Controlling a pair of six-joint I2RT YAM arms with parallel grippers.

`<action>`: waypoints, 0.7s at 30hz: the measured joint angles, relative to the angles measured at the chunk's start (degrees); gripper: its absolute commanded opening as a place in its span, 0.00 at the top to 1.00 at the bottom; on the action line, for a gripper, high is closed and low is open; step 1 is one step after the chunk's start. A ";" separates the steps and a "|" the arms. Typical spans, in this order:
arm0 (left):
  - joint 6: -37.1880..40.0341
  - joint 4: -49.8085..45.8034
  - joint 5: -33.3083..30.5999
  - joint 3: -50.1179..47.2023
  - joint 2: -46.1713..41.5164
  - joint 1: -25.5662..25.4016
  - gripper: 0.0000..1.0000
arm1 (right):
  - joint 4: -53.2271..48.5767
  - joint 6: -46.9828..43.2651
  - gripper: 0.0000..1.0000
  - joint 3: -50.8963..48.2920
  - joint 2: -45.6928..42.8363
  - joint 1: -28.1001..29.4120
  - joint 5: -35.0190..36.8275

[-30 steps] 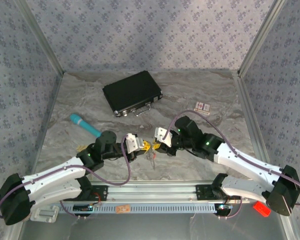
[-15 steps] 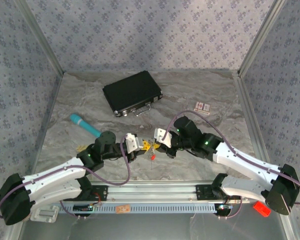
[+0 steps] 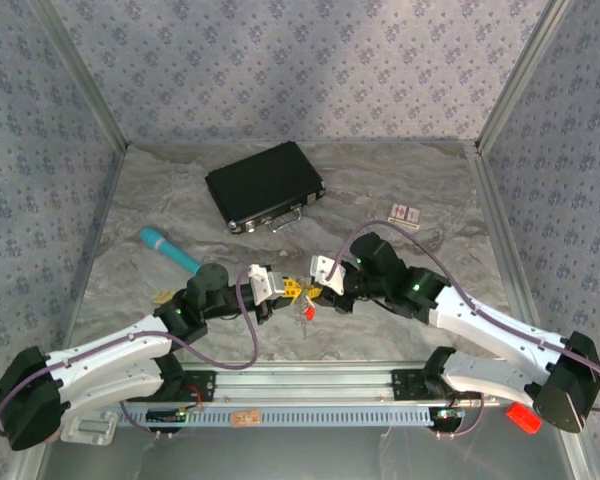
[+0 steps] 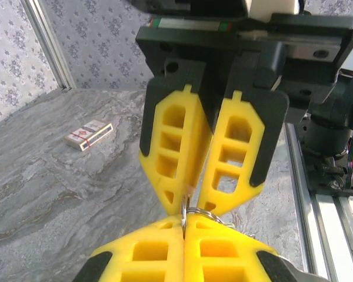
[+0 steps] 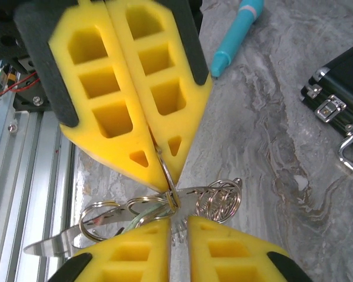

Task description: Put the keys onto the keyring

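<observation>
My two grippers meet tip to tip above the middle of the table. My left gripper (image 3: 291,290) (image 4: 184,222) is shut on the keyring (image 4: 184,210) (image 5: 167,171), a thin metal ring pinched edge-on between its yellow fingers. From that ring hang the keys (image 5: 135,212) with some smaller rings and a coiled wire ring (image 5: 220,200). One long silvery key lies across them, and a red key head (image 3: 308,313) dangles below. Facing it, my right gripper (image 3: 314,293) (image 5: 177,222) has its jaws a narrow gap apart. A toothed key edge reaches into that gap.
A black case (image 3: 265,185) lies at the back. A teal stick (image 3: 170,250) lies to the left and a small card box (image 3: 405,213) at the right. The metal rail (image 3: 310,385) runs along the near edge under both arms.
Both grippers stay tip to tip. The left wrist has held its place, and the hanging keys have swung so that the red head shows below.
</observation>
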 measured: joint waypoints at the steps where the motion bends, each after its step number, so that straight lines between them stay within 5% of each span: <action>1: 0.00 0.00 0.00 -0.02 0.00 0.02 1.00 | 0.00 -0.11 0.78 0.00 -0.50 -0.02 0.26; 21: 0.04 0.13 0.02 -0.92 0.02 0.02 1.00 | 3.72 0.76 0.80 0.00 -0.02 -0.11 -1.86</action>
